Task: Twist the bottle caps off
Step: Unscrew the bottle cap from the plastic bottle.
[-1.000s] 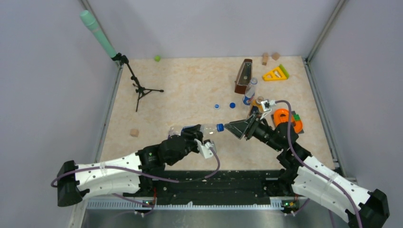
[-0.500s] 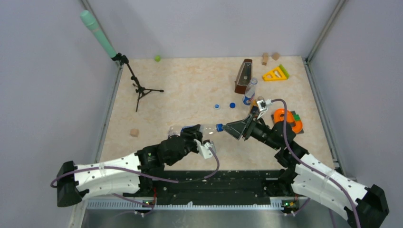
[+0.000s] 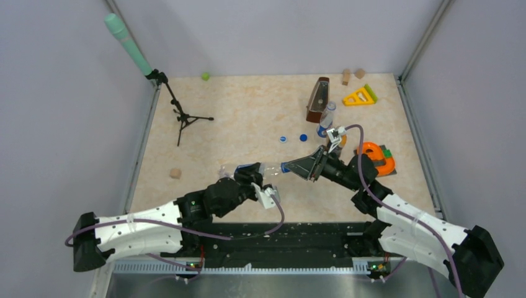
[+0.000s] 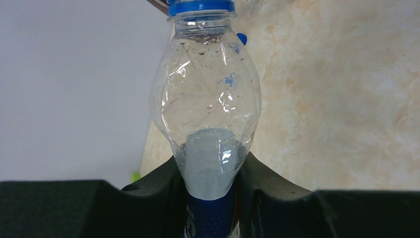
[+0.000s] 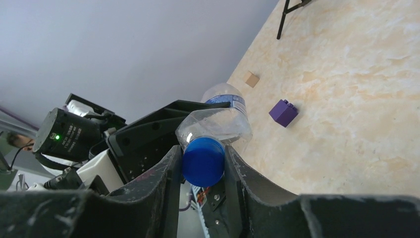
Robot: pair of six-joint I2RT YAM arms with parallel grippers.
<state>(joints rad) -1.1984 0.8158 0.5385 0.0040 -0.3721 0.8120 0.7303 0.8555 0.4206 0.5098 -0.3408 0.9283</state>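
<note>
Your R gripper [image 3: 286, 166] has slid left since a sec ago, onto the bottle's [image 3: 268, 167] blue cap [image 5: 202, 161]. Jaws went from apart to pinching it. R forearm shifted left too.

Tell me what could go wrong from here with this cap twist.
1. The right fingers pinch the blue cap by its sides; they may slip round it instead of turning it.
2. The left fingers hold the thin clear bottle far from its neck; it may spin or buckle under the twist.
3. Once freed, the cap could drop and roll across the table like the two loose caps.
</note>
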